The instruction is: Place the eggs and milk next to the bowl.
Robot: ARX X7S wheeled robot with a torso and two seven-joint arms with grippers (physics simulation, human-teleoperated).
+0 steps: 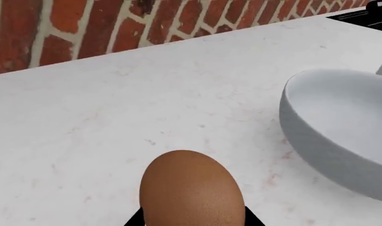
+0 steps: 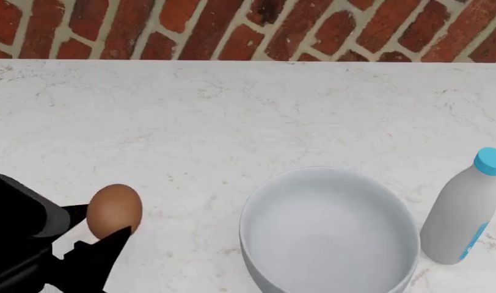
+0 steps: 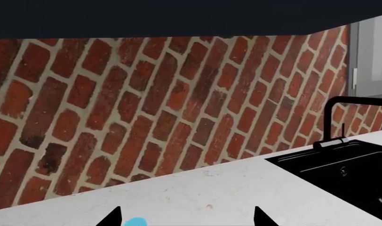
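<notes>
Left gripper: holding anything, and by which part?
Yes. The left gripper holds the egg by its lower end, fingers on opposite sides.

The head view looks steeply down on the desk [image 2: 231, 116] toward the brick wall [image 2: 231, 27] along its far edge. The left wrist view sits low and close, facing across the desk to that wall, sharing the bowl [image 1: 341, 127] with the head view. The right wrist view faces the wall and a black sink [image 3: 341, 169].
</notes>
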